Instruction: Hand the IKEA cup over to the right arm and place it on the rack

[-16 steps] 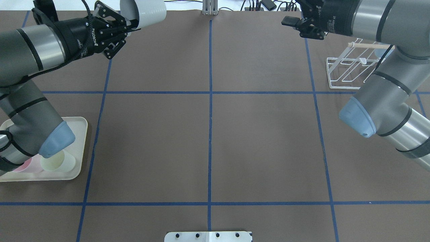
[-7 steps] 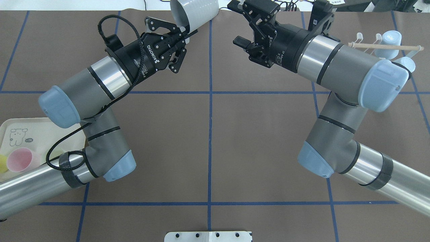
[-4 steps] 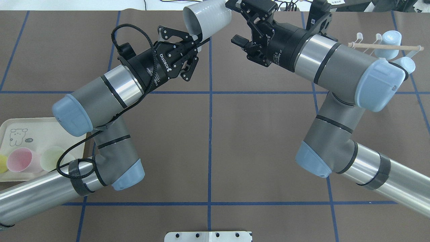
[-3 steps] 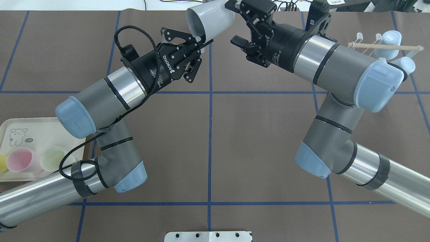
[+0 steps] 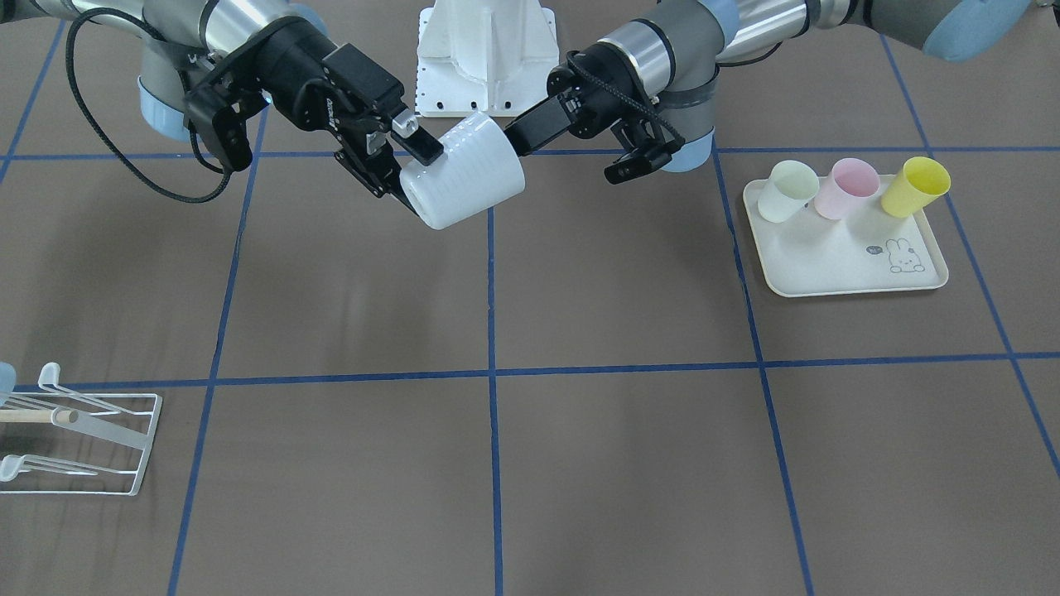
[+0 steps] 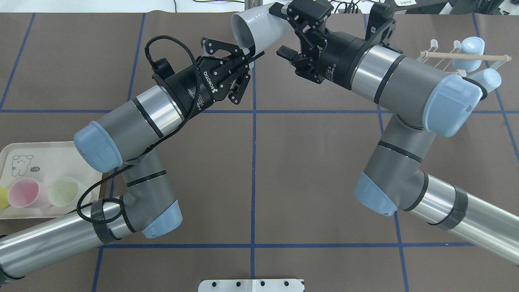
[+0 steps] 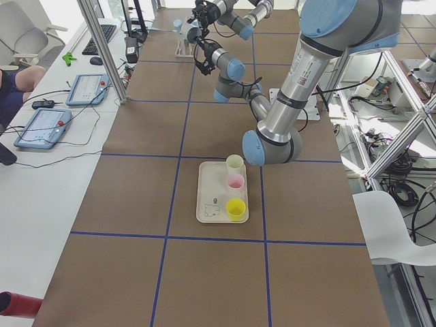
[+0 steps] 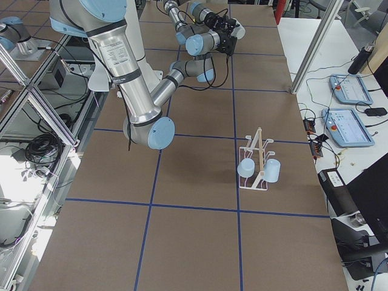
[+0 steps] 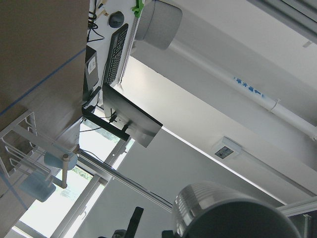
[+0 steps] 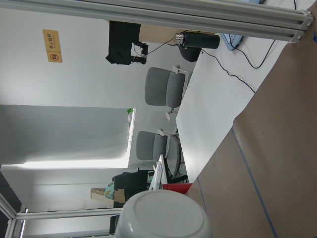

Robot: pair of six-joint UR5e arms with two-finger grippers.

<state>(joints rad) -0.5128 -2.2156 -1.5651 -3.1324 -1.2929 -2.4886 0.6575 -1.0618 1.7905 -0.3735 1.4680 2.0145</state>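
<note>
IKEA cup (image 5: 468, 178): white and ribbed, on its side in mid-air above the bench's centre line, between the two grippers.
Tray (image 5: 836, 277): cream, toward the bench's left end, carrying a pale green cup (image 5: 787, 192), a pink cup (image 5: 845, 189) and a yellow cup (image 5: 915, 186).
Left gripper (image 6: 250, 54): clamped on the cup's rim, one finger inside the mouth and one outside.
Right gripper (image 5: 416, 175): fingers apart, flanking the cup's closed end; contact cannot be told.
Rack (image 8: 257, 163): white wire, toward the far right corner, with two light blue cups (image 8: 245, 168) hung on it and some prongs free.
Done: the cup is aloft and presented to the receiving arm.
Left: the right fingers must close and the left must let go; then the cup goes to the far right corner and onto a prong.
</note>
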